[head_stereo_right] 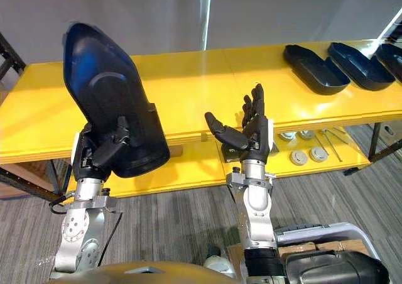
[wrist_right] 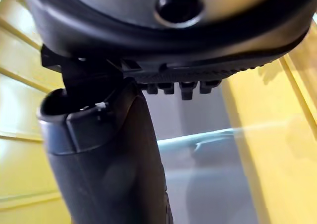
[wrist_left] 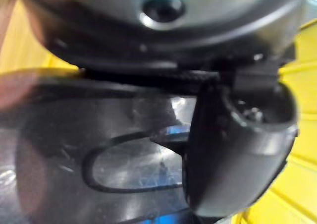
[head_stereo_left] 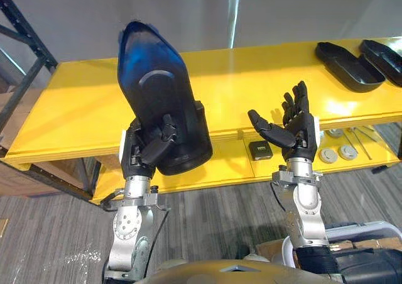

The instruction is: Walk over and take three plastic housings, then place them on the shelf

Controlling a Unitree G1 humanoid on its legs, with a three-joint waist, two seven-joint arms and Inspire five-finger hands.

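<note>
- Plastic housing point(head_stereo_left: 160, 102): upright at 10 o'clock, above the yellow shelf point(head_stereo_left: 75, 108). Likely a light, stiff, glossy shell, probably slippery, so best gripped at its broad lower end.
- Left hand point(head_stereo_left: 139, 151): fingers curled round that end.
- Right hand point(head_stereo_left: 296, 132): fingers spread, empty.
- Other housings point(head_stereo_right: 316, 69): on the shelf, 2 o'clock.

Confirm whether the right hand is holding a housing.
No: the right hand is open with straight fingers and nothing in it, while the left hand grips the black housing.
</note>
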